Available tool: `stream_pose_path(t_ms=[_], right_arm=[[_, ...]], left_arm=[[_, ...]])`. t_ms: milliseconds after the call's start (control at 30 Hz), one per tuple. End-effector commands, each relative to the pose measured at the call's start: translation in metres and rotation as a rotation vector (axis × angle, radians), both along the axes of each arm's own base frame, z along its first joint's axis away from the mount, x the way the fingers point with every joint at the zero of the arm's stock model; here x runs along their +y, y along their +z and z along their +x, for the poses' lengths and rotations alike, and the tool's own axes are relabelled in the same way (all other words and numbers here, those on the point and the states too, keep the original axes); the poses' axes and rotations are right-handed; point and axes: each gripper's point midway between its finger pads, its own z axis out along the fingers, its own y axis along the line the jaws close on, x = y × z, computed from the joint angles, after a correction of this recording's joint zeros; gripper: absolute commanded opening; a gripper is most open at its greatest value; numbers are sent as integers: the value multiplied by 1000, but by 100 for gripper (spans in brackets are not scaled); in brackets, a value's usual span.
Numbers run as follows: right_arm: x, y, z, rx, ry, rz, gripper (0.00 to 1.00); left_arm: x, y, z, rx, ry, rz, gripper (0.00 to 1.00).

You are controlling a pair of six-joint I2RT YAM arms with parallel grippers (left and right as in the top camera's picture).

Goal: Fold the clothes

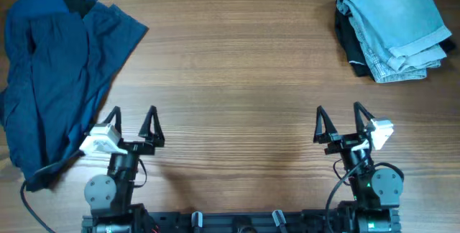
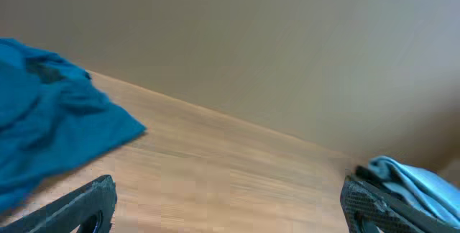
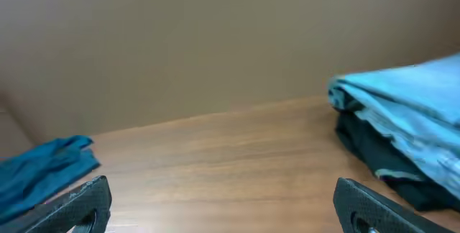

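A crumpled dark blue garment (image 1: pixel 54 67) lies unfolded at the table's left side; it also shows in the left wrist view (image 2: pixel 43 125) and the right wrist view (image 3: pixel 39 168). A folded light blue denim piece (image 1: pixel 399 24) sits on a folded black garment (image 1: pixel 348 42) at the far right, seen too in the right wrist view (image 3: pixel 410 118). My left gripper (image 1: pixel 133 121) is open and empty near the front edge, just right of the blue garment. My right gripper (image 1: pixel 339 121) is open and empty near the front right.
The wooden table (image 1: pixel 237 67) stretches between the two piles. A black cable (image 1: pixel 29 197) runs by the left arm's base, close to the blue garment's lower edge.
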Motion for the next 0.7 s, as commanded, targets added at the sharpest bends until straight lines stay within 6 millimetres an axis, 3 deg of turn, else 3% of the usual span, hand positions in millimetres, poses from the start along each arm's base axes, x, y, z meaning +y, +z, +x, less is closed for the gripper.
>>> stream_pose_path(t_ms=[0,100,233,300,367,500,600,667], right_arm=[[12,60,-7,-89,65,-51,100],[21,88,3,-60,121,-97,100],[39,114,34,90,241,-159,100],[41,133,52,177,266,-192,100],[42,146,68,324,291,-196,100],[50,135,87,599,387,-204,100],[67,126,105,621,504,-153,100],[78,118,114,631,578,-112,100]], left_arm=[[-12,29,-2,42,-71,-17,100],[-19,55,10,93,-119,-20,100],[-25,95,45,237,-172,3,100],[-21,110,65,347,-168,57,100],[-3,126,87,487,-89,95,100],[8,139,108,645,-44,93,100],[8,126,118,687,-49,80,100],[24,113,120,735,5,78,100]])
